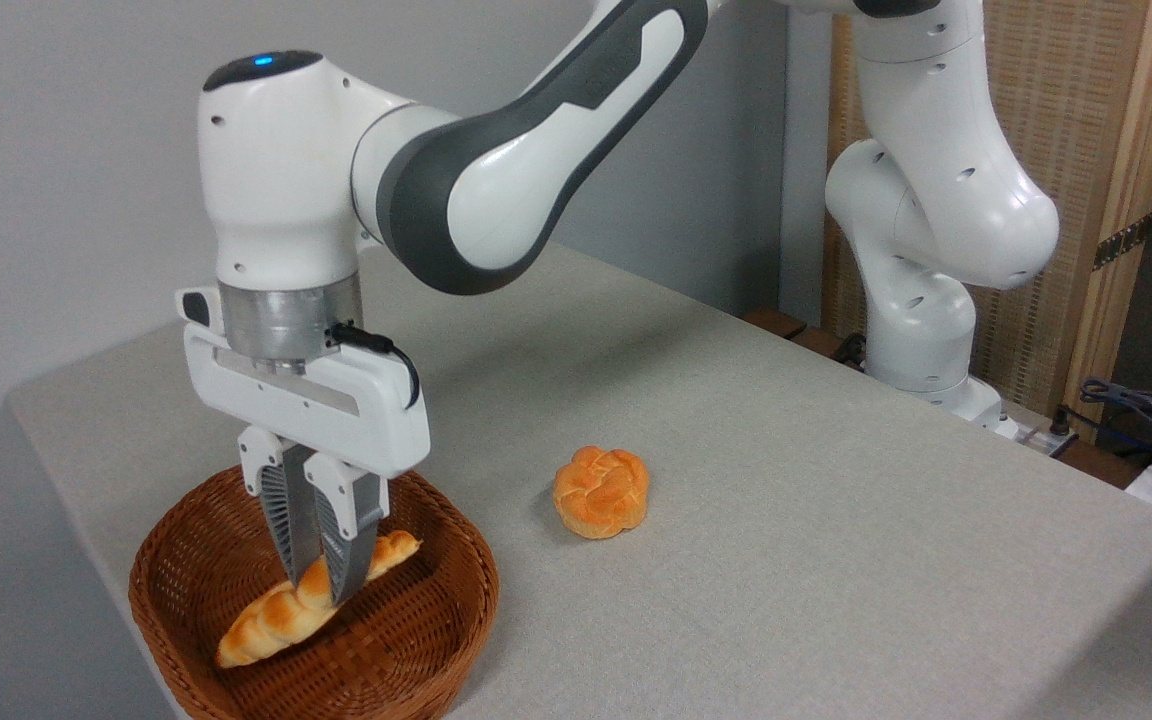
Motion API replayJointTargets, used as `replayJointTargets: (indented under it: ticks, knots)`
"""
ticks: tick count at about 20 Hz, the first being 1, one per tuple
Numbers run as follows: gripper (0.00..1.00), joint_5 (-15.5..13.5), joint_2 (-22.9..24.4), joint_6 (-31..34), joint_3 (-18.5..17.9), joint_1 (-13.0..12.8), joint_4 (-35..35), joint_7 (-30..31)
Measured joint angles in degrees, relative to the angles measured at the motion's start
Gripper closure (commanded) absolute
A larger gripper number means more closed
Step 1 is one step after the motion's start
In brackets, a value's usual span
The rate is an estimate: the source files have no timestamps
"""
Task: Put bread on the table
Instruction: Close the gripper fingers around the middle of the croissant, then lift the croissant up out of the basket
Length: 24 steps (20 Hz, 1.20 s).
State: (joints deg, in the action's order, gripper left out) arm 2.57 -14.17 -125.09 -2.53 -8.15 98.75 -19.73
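The bread [276, 617], a long golden-brown braided loaf, hangs tilted inside the brown wicker basket [416, 640] at the lower left, its left end low and its right end raised. My gripper [320, 588] is shut on the bread near its middle, fingers pointing straight down. The fingers hide the loaf's centre. The light grey table [786, 520] stretches to the right of the basket.
A small round orange knotted bun [601, 490] lies on the table right of the basket. The arm's base [921, 340] stands at the table's far right edge, with cables [1136, 405] and a wooden screen behind. The table edge runs close beside the basket's left.
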Motion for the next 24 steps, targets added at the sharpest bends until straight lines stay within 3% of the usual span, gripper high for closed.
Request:
replayJointTargets:
  ticks: [11,18,24]
  knots:
    - [0.62,0.0,2.88,1.2,0.0,0.0,-0.7,0.03]
    - [0.61,-0.23,7.8,9.16,0.03,-0.11,-0.85,-0.95]
    - [0.6,-2.86,12.1,18.57,0.03,-0.17,-0.88,-5.74]
